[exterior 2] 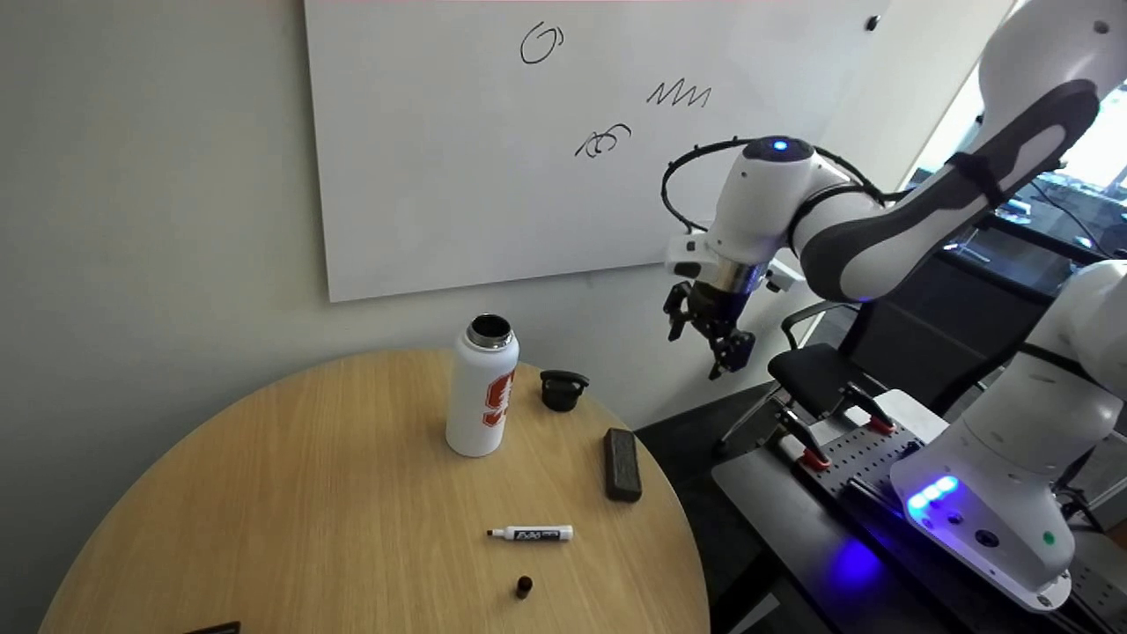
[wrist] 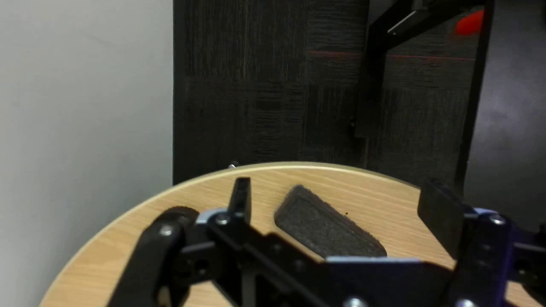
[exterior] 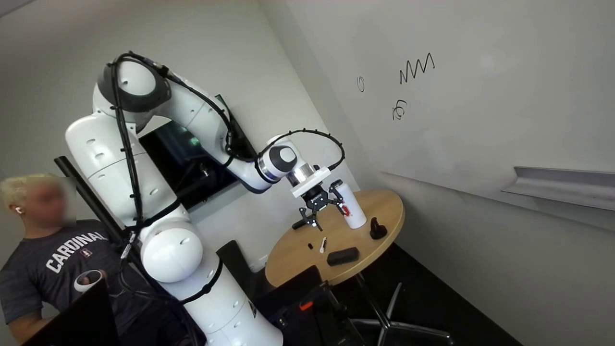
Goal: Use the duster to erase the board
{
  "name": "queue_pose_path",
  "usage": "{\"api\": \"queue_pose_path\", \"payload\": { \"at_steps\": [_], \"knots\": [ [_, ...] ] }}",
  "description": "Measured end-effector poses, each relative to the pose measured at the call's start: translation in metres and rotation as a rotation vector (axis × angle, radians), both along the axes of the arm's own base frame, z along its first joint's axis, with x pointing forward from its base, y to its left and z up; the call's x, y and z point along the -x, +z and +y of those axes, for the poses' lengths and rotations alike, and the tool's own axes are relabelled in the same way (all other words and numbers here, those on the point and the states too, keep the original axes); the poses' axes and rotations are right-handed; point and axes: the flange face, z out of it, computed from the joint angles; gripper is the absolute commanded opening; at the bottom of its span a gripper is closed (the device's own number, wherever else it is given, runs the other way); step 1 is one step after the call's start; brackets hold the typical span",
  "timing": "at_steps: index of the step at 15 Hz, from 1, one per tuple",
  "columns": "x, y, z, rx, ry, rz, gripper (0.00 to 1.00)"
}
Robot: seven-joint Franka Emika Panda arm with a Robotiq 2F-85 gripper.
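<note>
The gripper (wrist: 338, 197) hangs spread, perhaps slightly tilted.

In an exterior view a grey wall (exterior 2: 176, 220) is rising beyond a round wooden table (exterior 2: 290, 493). To the right a dark desk (exterior 2: 766, 511) is standing near, a black chair (exterior 2: 951, 326) farther off, and a window (exterior 2: 1109, 132) is glowing bright behind. In an exterior view a dark screen (exterior: 187, 163) is showing against the far wall (exterior: 216, 43), and silvery legs (exterior: 418, 330) are spreading below the table. In the wrist view a dark streaked floor (wrist: 239, 106) is meeting a pale wall (wrist: 85, 106) at left.
</note>
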Motion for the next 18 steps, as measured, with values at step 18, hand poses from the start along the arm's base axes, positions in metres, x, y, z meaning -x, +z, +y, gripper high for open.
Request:
{"api": "queue_pose_path", "payload": {
  "at_steps": [18],
  "knots": [
    [0.022,-0.079,0.059,-0.028,0.682,0.054,1.0]
  ]
}}
